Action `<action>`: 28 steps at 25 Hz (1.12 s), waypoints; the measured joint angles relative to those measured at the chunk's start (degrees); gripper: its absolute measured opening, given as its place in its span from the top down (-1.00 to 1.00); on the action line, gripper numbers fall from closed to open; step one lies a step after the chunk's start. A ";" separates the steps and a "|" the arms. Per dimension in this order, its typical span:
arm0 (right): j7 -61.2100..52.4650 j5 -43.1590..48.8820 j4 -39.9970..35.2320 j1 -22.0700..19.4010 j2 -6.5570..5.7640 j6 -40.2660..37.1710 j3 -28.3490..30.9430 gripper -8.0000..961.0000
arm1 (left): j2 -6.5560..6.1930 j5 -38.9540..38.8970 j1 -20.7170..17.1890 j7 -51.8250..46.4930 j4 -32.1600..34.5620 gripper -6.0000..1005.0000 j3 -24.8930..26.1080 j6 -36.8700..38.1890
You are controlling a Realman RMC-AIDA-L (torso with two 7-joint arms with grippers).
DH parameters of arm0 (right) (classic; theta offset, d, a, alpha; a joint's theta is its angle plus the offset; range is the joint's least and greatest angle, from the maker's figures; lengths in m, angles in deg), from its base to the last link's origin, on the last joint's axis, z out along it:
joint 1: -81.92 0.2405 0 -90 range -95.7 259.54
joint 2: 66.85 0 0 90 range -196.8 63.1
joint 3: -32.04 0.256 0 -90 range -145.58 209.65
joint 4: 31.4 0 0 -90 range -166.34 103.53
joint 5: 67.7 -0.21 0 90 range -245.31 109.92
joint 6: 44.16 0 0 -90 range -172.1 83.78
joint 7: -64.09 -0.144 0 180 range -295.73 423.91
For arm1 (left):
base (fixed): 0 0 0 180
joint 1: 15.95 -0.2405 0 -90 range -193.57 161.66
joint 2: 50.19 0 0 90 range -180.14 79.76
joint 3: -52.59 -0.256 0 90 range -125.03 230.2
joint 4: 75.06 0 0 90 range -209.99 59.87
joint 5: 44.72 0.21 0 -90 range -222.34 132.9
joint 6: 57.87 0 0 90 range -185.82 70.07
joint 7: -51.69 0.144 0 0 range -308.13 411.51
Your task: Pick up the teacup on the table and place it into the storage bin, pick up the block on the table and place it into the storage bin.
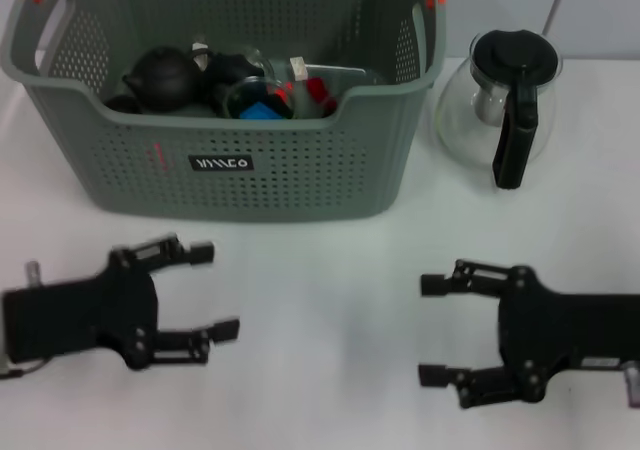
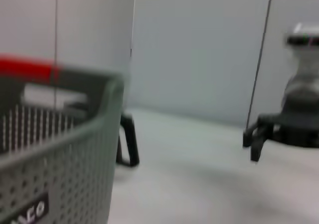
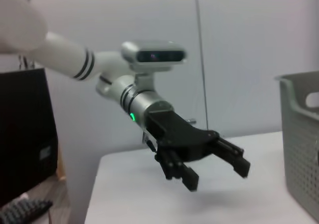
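The grey perforated storage bin (image 1: 250,165) stands at the back left of the white table. Inside it lie a black teapot (image 1: 160,78), a clear glass teacup (image 1: 252,92), a blue block (image 1: 262,111) and something red (image 1: 318,92). My left gripper (image 1: 217,290) moves well above the table in front of the bin, open and empty. Over the front right of the table my right gripper (image 1: 431,330) is also open and empty. The right wrist view shows the left gripper (image 3: 217,173) with its fingers spread, and the bin (image 3: 301,134) at the picture's edge.
A glass coffee pot (image 1: 500,100) with a black lid and handle stands to the right of the bin. The left wrist view shows the bin's wall (image 2: 60,149), the pot's handle (image 2: 128,142) and the right gripper (image 2: 250,144) farther off.
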 joint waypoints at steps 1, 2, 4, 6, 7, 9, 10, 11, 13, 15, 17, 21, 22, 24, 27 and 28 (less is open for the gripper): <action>1.05 0.03 0.77 0.21 0.00 0.81 -0.60 -0.90 | 0.11 1.80 0.64 0.20 0.69 -0.80 -0.02 -1.74; 2.00 0.04 1.61 0.50 0.00 1.88 -1.19 -0.90 | 0.15 2.92 1.28 0.32 1.19 -0.80 -0.02 -2.78; 3.48 0.04 3.28 0.94 0.00 4.21 -1.91 -0.90 | 0.15 3.66 1.95 0.51 1.55 -0.80 -0.01 -3.25; 4.90 0.04 4.30 1.08 0.00 5.46 -2.20 -0.91 | 0.14 3.88 2.40 0.70 1.64 -0.80 -0.01 -3.32; 5.69 0.04 4.63 1.02 0.00 5.59 -2.28 -0.90 | 0.14 4.00 2.55 0.75 1.65 -0.80 -0.02 -3.31; 6.62 0.01 4.99 0.74 0.00 5.50 -2.31 -0.90 | 0.13 4.36 2.73 0.73 1.67 -0.80 -0.06 -3.22; 6.74 0.00 5.07 0.64 0.00 5.43 -2.30 -0.90 | 0.13 4.54 2.75 0.66 1.68 -0.80 -0.06 -3.17; 6.74 0.00 5.10 0.58 0.00 5.43 -2.30 -0.90 | 0.14 4.77 2.75 0.56 1.68 -0.80 -0.06 -3.14; 6.60 0.04 5.11 0.57 0.00 5.50 -2.33 -0.90 | 0.26 5.47 2.74 0.50 1.70 -0.80 -0.06 -3.05; 6.51 0.03 5.12 0.59 0.00 5.66 -2.34 -0.90 | 0.45 5.95 2.58 0.51 1.70 -0.80 -0.06 -3.11; 6.50 0.01 5.13 0.69 0.00 5.68 -2.30 -0.90 | 0.75 6.08 2.36 0.58 1.72 -0.80 -0.02 -3.22; 6.43 -0.03 5.15 0.92 0.00 5.61 -2.20 -0.90 | 1.14 6.41 2.16 0.75 1.75 -0.80 -0.01 -3.08; 6.43 -0.04 5.16 0.93 0.00 5.55 -2.17 -0.90 | 1.17 6.52 2.15 0.73 1.76 -0.80 -0.01 -3.07; 6.43 -0.09 5.15 0.94 0.00 5.46 -2.16 -0.90 | 1.21 6.60 2.14 0.70 1.76 -0.80 -0.01 -3.08; 6.43 -0.10 5.15 0.96 0.00 5.46 -2.10 -0.90 | 1.21 6.63 2.13 0.69 1.76 -0.80 0.13 -2.96; 6.43 -0.11 5.16 0.96 0.00 5.46 -2.08 -0.90 | 1.21 6.63 2.14 0.68 1.76 -0.80 0.22 -2.87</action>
